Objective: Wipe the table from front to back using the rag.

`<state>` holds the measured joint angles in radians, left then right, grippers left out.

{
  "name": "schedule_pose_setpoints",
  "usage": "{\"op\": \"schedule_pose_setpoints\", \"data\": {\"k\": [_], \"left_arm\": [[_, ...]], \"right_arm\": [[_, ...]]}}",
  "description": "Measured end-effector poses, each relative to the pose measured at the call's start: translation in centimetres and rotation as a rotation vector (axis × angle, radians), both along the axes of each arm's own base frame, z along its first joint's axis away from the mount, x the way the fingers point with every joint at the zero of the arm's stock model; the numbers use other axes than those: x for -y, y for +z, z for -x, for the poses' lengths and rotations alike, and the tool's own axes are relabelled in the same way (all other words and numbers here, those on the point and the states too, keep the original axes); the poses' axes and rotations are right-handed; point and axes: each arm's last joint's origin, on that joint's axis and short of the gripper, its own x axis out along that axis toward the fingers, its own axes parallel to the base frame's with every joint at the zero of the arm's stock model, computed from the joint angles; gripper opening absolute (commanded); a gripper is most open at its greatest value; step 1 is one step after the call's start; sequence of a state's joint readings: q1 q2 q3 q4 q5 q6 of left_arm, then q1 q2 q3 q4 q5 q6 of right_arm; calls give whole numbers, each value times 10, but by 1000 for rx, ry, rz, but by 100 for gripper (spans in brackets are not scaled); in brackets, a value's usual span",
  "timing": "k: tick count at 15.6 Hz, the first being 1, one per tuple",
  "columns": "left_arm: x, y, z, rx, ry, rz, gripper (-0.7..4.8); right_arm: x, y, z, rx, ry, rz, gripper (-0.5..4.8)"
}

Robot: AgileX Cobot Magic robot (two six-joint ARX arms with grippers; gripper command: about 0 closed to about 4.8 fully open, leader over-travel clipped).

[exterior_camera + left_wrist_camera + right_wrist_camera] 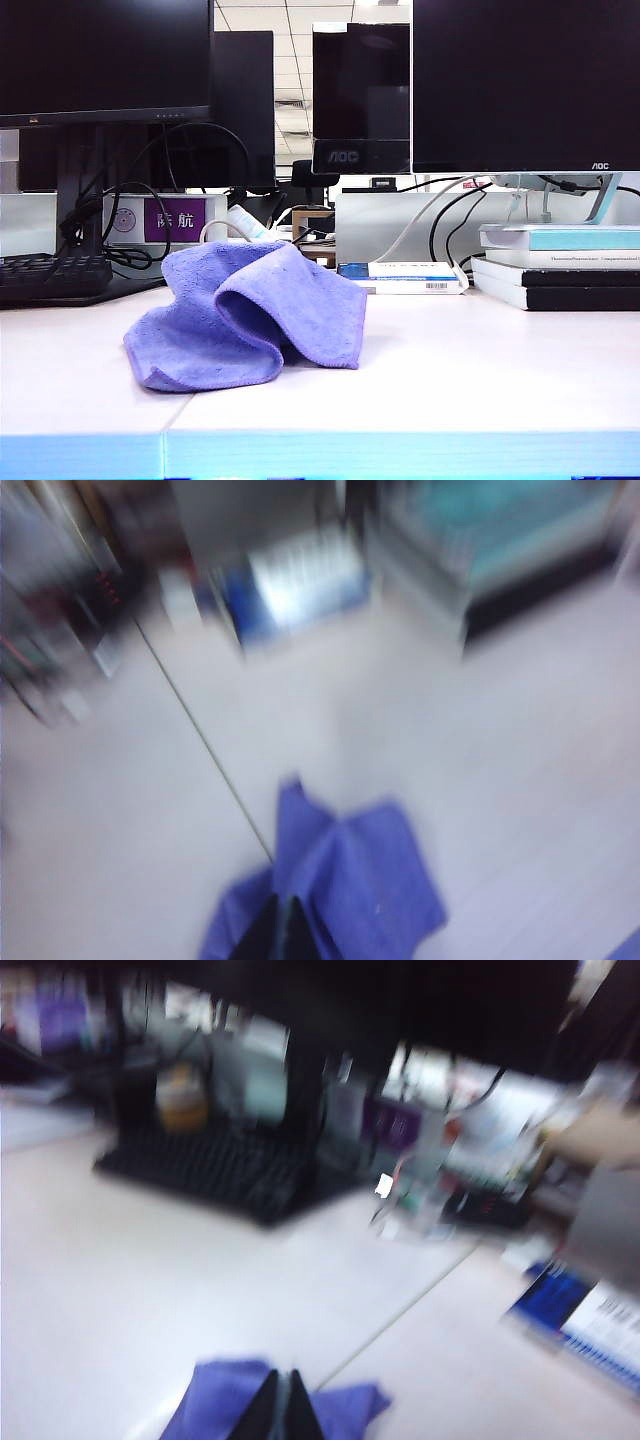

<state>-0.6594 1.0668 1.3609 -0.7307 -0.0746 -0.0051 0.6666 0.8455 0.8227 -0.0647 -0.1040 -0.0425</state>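
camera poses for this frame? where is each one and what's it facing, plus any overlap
Exterior: low at the table's front edge, facing back toward the monitors; no arm visible.
Left wrist: above the table, blurred, looking over the left gripper at the rag.
Right wrist: blurred, looking over the right gripper toward the keyboard.
Shared: all three show the rag; both wrist views show the table seam.

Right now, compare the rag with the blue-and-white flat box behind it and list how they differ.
The rag is lavender-purple and fuzzy; the flat box is smooth, blue and white, with a barcode. The rag lies crumpled and folded into humps; the flat box lies flat and rigid. The rag sits near the front, over the seam; the flat box sits further back, beside the stacked books. Both rest on the table.
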Motion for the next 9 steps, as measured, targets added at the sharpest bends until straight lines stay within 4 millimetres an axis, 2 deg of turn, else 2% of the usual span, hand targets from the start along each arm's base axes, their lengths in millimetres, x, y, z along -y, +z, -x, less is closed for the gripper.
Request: {"op": "schedule_pose_setpoints", "data": {"k": [1, 2, 4, 5, 7, 8, 9], "left_arm": [[-22, 15, 27, 69, 27, 48, -5], [-32, 19, 40, 90, 40, 59, -5], [-64, 19, 80, 146, 51, 99, -5], [-79, 14, 99, 167, 50, 117, -5], [-100, -8, 128, 204, 21, 160, -5], [-114, -50, 147, 223, -3, 188, -5], [-112, -75, 146, 183, -23, 166, -5]], "right_arm": [[9, 6, 10, 35, -24, -25, -1], [12, 5, 14, 49, -30, -31, -1], [24, -9, 28, 75, -33, -44, -1], [28, -22, 33, 70, -49, -38, -1], [35, -51, 42, 55, -67, -25, -1], [41, -90, 49, 23, -83, 3, -1], [43, -106, 51, 1, -83, 22, -1]]}}
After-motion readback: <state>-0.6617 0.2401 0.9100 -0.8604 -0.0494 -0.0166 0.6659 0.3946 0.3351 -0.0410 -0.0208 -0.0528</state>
